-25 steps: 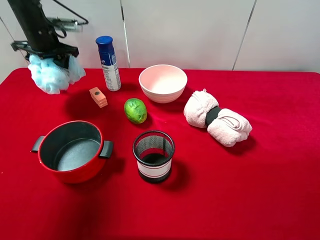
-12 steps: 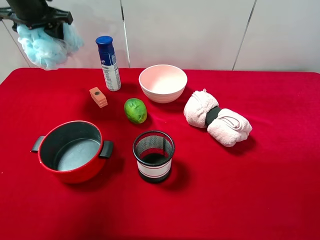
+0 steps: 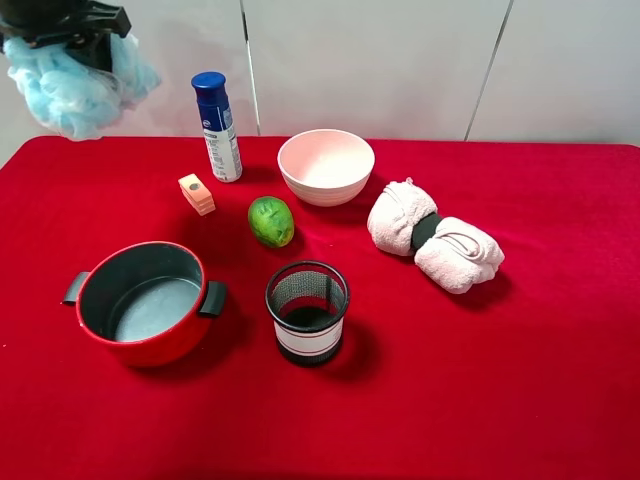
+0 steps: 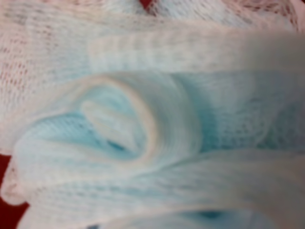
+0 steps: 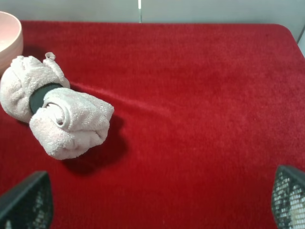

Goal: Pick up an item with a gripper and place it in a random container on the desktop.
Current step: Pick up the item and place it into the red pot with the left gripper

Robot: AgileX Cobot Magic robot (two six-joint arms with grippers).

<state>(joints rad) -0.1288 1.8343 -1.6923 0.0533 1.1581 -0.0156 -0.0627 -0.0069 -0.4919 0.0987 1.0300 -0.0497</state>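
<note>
The light blue mesh pouf [image 3: 70, 88] hangs high above the back left corner of the red desktop [image 3: 540, 380], held by my left gripper [image 3: 64, 42], which is shut on it. Only the gripper's black end shows at the top edge. In the left wrist view the pouf [image 4: 152, 124] fills the whole picture and hides the fingers. The red pot [image 3: 145, 302] with a dark grey inside and black handles stands empty at the front left, well below and in front of the pouf. My right gripper [image 5: 157, 202] is open and empty above the cloth; it is out of the exterior view.
A blue spray can [image 3: 217, 125], an orange block [image 3: 196, 193], a green fruit [image 3: 271, 221] and a pink bowl [image 3: 326, 166] stand at the back. A black mesh cup [image 3: 307, 311] stands right of the pot. A rolled pink towel [image 3: 435, 236] lies right, also in the right wrist view [image 5: 55, 114].
My left gripper has lifted the pouf up from just above the back left of the table to the top edge and slightly left. Nothing else moved.
</note>
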